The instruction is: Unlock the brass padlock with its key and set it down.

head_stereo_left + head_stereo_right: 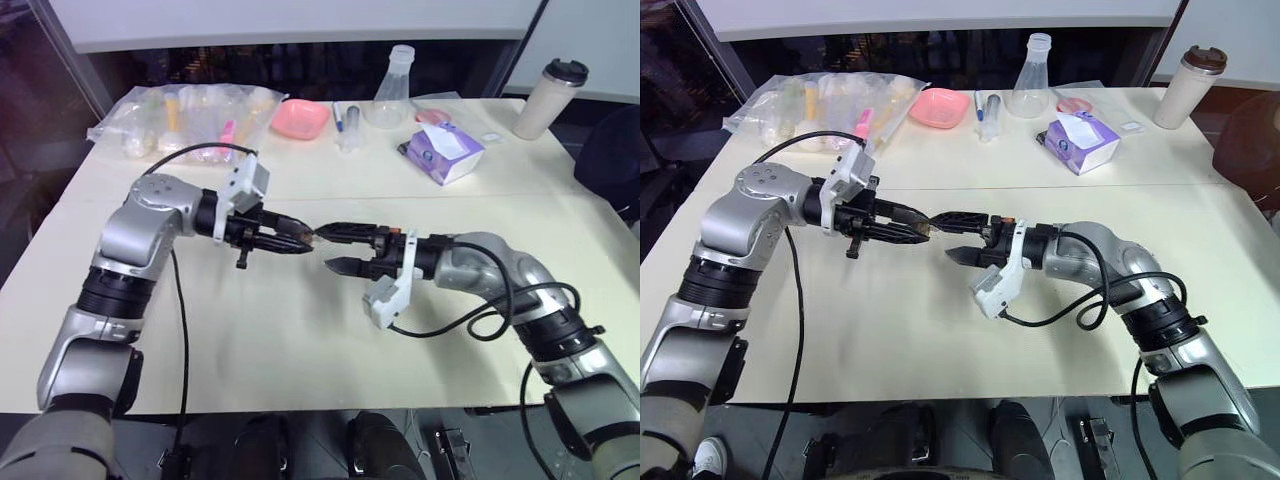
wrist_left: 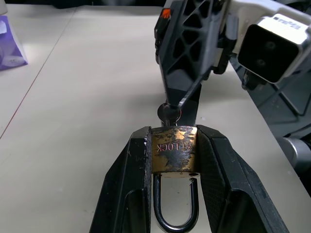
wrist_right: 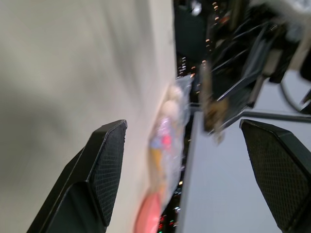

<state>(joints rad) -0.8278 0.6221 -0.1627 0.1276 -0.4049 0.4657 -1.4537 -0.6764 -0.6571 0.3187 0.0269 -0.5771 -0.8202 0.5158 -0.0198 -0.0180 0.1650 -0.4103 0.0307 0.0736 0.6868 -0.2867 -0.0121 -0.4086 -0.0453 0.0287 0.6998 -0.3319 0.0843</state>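
Left claw (image 2: 170,160): clamped on the brass padlock, one black finger pressed to each side of the lock body; held above the tabletop, pointing toward the right claw.
Right claw (image 1: 335,248): spread wide, gripping nothing; upper finger reaching toward the left claw's tip, lower finger hanging apart beneath it; both pads (image 3: 109,165) far apart in the right wrist view.
Brass padlock (image 2: 173,153): worn yellow body with stamped lettering, wedged between the left claw's fingers; silvery shackle (image 2: 175,206) running back between the fingers toward the wrist, appears popped open, one leg's end just out of the body.
Key (image 2: 169,115): small silvery piece standing out of the padlock's outer end, just at the tip of the right claw's finger; contact between the two cannot be told.
Tabletop (image 1: 300,330): cream, bare beneath both claws.
Far edge, left: clear plastic bag (image 1: 190,115) with coloured items inside.
Far edge, middle: pink dish (image 1: 301,119), clear flask (image 1: 397,75), shallow clear dish (image 1: 385,113).
Far edge, right: purple-and-white tissue pack (image 1: 445,153), well apart from the claws; pale tumbler with dark lid (image 1: 549,98) near the corner.
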